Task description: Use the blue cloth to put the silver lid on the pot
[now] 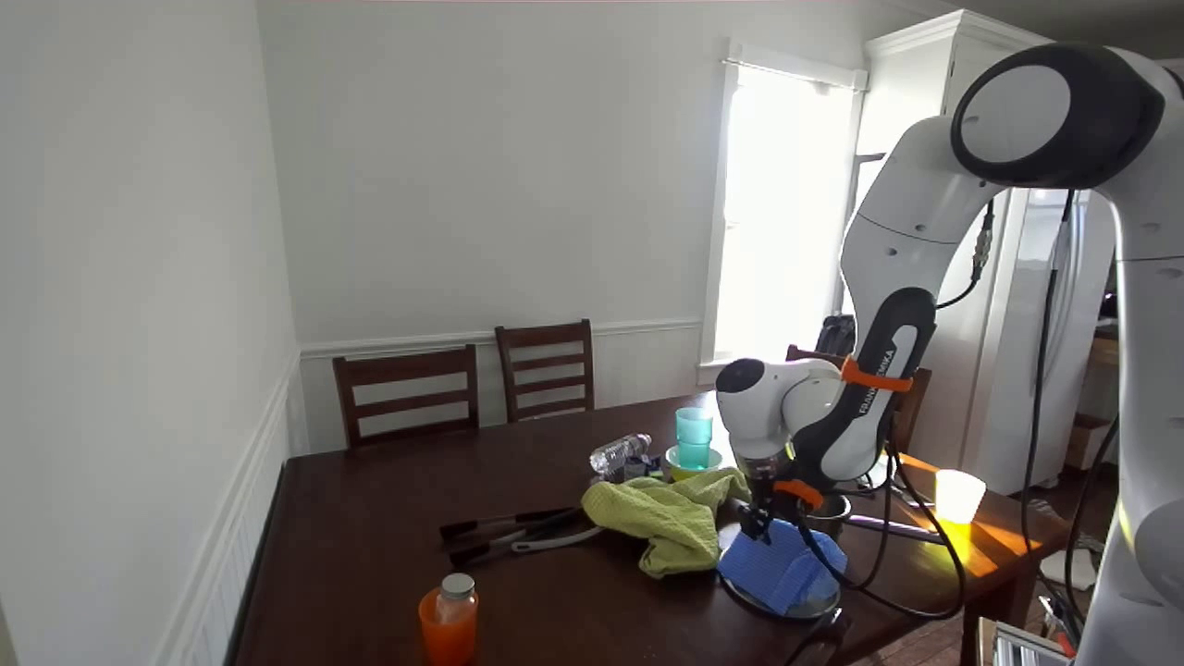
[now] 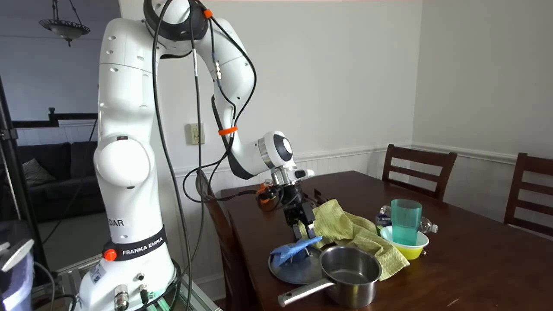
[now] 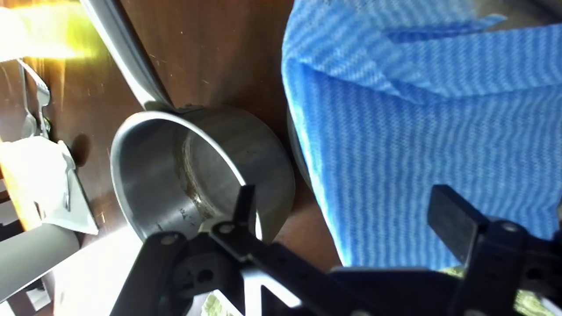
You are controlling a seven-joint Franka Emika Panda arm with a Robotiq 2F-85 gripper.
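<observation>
Pot (image 2: pixel 354 291), one: upright, uncovered, handle (image 2: pixel 306 292) toward 8 o'clock in an exterior view.
Silver lid (image 2: pixel 299 272), one: lying on the table (image 2: pixel 475 268), between the pot's 9 and 10 o'clock there.
Blue cloth (image 3: pixel 395 145), one: draped over part of the lid, at the pot's 3 o'clock in my wrist view.
Gripper (image 3: pixel 343 204), one: fingers (image 3: pixel 454 226) spread wide, nothing held; whether they touch the cloth I cannot tell.
Hazards, as I judge them: a shallow grasp may pinch cloth alone and leave the lid behind; a low carry may knock the pot; slack cloth caught beneath the lid may seat it askew; a slippery fold may drop it.
</observation>
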